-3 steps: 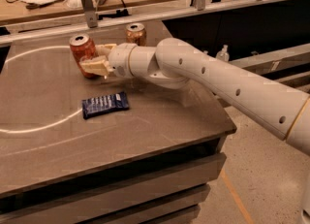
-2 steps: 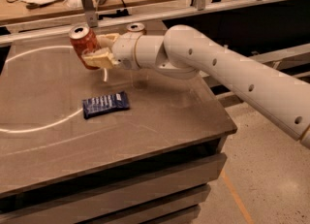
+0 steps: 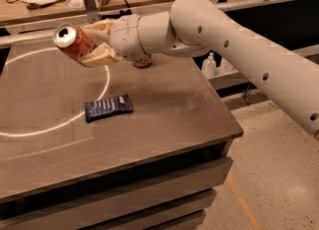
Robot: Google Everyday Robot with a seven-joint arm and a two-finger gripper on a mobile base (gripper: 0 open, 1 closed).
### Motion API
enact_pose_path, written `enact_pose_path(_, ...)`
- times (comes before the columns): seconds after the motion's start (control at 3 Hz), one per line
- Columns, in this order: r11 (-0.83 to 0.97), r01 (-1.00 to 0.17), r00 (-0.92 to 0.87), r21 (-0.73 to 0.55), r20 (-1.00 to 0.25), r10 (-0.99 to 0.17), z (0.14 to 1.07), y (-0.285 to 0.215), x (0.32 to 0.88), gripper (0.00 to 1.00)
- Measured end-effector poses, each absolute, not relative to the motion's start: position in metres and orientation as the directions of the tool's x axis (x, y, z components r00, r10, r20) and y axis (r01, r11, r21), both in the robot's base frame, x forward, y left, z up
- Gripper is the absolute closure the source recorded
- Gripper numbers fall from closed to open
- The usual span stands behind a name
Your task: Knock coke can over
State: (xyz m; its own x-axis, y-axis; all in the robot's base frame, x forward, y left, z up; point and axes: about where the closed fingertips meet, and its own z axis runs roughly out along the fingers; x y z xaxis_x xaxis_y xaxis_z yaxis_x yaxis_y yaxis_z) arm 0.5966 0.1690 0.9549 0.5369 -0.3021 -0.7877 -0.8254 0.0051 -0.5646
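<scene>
The coke can (image 3: 74,42) is red-orange with a silver top. It is held off the table, tilted with its top pointing up and to the left, above the table's back left part. My gripper (image 3: 94,45) is shut on the coke can, one cream finger above it and one below. The white arm reaches in from the right.
A dark blue snack packet (image 3: 108,107) lies flat on the grey table (image 3: 164,109). A gold-brown can (image 3: 142,62) stands behind the wrist, mostly hidden. A white circle line is marked on the tabletop. A cluttered bench runs behind the table. The table's right edge drops to the floor.
The gripper has lifted the coke can off the table and tipped it from upright to strongly tilted leftward. The arm has swung up.
</scene>
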Motion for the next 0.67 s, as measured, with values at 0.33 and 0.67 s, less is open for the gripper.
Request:
enact_pose_path(0.33,0.011,-0.832,0.527,-0.555,-0.796,-0.298,0.954,0.1711,0.5965,1.0)
enact_pose_path(0.67,-0.009,-0.774,0.607,-0.633,-0.739,-0.291,0.9606,0.1726,0.5918,1.0)
